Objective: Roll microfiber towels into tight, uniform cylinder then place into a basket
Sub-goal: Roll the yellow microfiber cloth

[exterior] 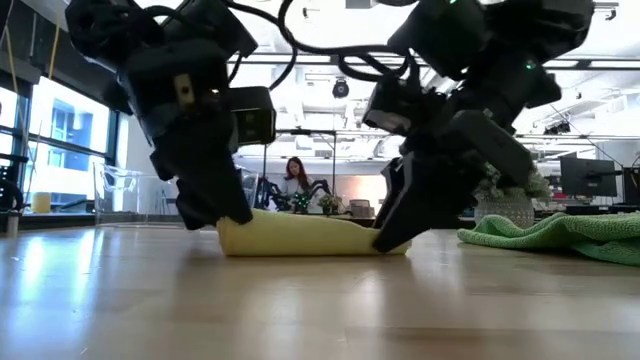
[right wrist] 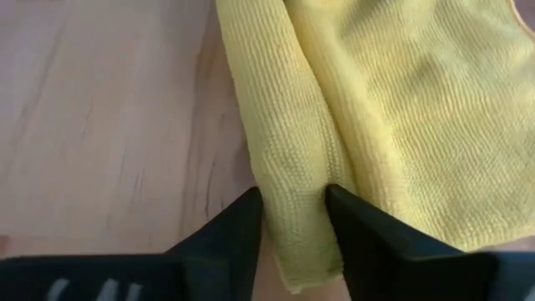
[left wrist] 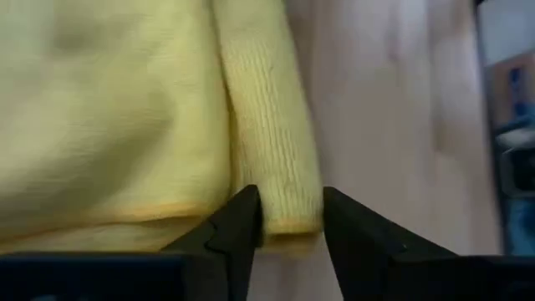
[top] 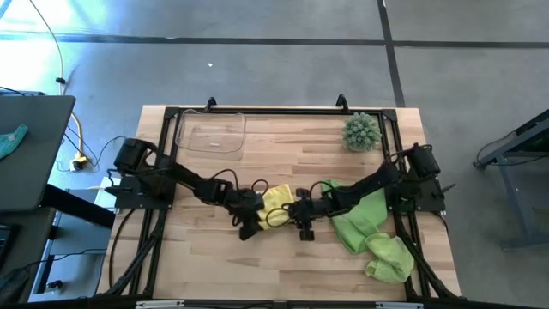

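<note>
Wrist views show both our grippers' jaws part-open around the yellow towel (left wrist: 276,150)'s rolled fold; left gripper (left wrist: 290,219), right gripper (right wrist: 294,219). We should turn both ends together, keeping the fold seated between the jaws so it winds tight.

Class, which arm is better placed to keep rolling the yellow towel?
Neither: left gripper and right gripper each sit part-open around one end of the yellow towel's rolled edge, so both should roll together.
</note>
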{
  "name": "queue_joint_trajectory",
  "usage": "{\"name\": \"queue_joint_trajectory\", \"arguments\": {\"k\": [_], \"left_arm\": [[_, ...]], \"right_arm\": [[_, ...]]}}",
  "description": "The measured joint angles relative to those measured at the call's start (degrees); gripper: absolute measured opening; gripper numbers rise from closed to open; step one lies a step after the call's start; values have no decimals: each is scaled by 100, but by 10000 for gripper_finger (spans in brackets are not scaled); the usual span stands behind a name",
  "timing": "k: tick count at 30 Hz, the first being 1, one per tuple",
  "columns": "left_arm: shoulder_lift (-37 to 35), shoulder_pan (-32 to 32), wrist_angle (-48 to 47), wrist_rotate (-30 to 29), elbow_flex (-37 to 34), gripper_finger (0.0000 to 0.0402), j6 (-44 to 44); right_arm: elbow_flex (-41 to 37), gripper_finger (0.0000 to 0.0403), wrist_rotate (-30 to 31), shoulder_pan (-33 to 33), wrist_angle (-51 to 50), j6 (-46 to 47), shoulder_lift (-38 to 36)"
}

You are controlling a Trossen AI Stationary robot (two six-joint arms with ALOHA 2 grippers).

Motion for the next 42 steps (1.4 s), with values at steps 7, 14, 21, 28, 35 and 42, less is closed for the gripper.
{"name": "queue_joint_trajectory", "arguments": {"k": [7,14,21,28,35,42], "left_arm": [[-586,0,-584,-189,3,151,1122],[-1501,-190,-1338,-1228,9,152,1763],[-1384,-863,-531,-2758,22,152,2285],[-500,-1188,530,-3753,22,152,2495],[307,-1279,1227,-3751,20,152,2095],[678,-1314,1318,-3757,24,148,1358]], "right_arm": [[-9,41,-580,-258,-42,655,2],[-13,20,-1179,-458,-37,1078,13],[-20,21,-1600,-690,-5,1535,20],[-30,21,-1922,-882,85,1847,25],[-33,21,-2054,-928,100,1848,28],[-33,21,-2041,-930,118,1833,28]]}}
